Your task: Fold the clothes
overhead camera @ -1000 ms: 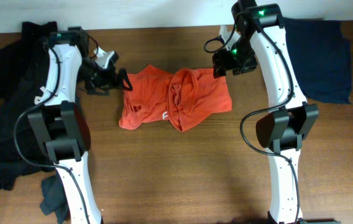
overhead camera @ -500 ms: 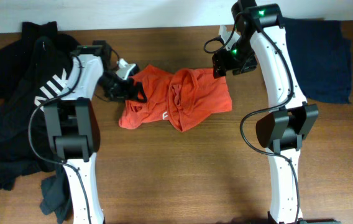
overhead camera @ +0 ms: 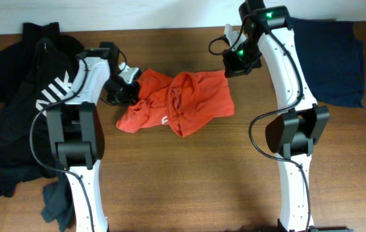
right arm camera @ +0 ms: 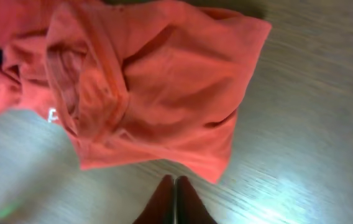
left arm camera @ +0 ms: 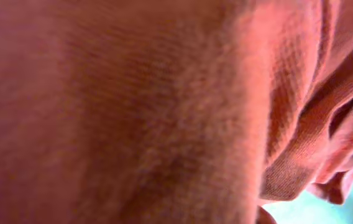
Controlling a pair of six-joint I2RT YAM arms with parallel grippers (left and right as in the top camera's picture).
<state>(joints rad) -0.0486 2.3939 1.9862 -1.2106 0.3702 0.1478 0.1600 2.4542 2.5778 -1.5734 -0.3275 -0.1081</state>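
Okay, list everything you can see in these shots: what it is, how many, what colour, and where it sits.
T-shirt: one, orange-red with white print, crumpled mid-table between the arms.
black clothes: a heap, count unclear, black with white lettering, left end of the table.
navy top: one, dark navy, lying flat at the far right.
dark cloth: one piece, dark grey-blue, near left edge.
table: one, brown wood.
left arm: one, white and black, left side.
right arm: one, white and black, right side.
left gripper: one, black, at the T-shirt's left edge; fingers hidden by cloth.
right gripper: one, dark, fingers shut, by the T-shirt's far right corner.
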